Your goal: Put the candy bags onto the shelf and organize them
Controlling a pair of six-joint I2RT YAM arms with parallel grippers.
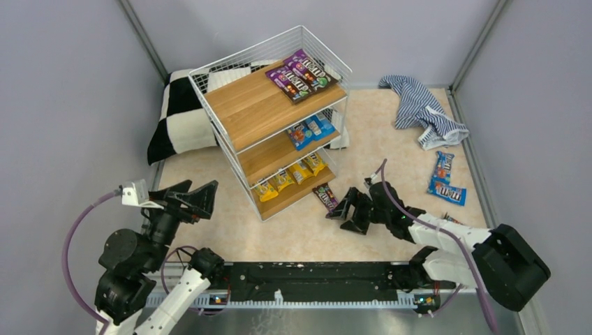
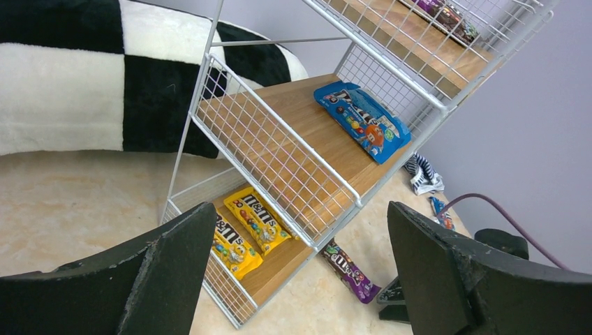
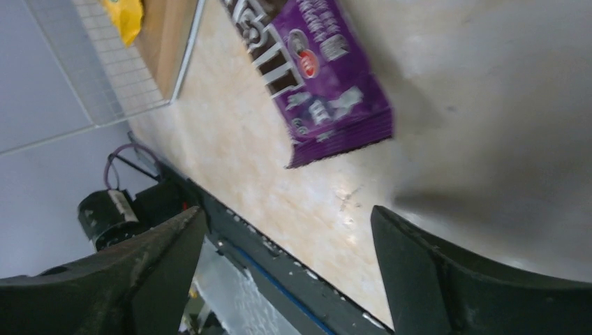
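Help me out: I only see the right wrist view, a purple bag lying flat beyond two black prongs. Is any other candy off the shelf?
Observer: Yes, two blue bags lie on the table to the right, near a striped cloth.
Operator: What's on the shelf?
Observer: Purple bags on the top board, blue packs in the middle, yellow packs at the bottom.
Operator: Where's the left pincer?
Observer: It hangs open, left of the shelf, holding nothing.
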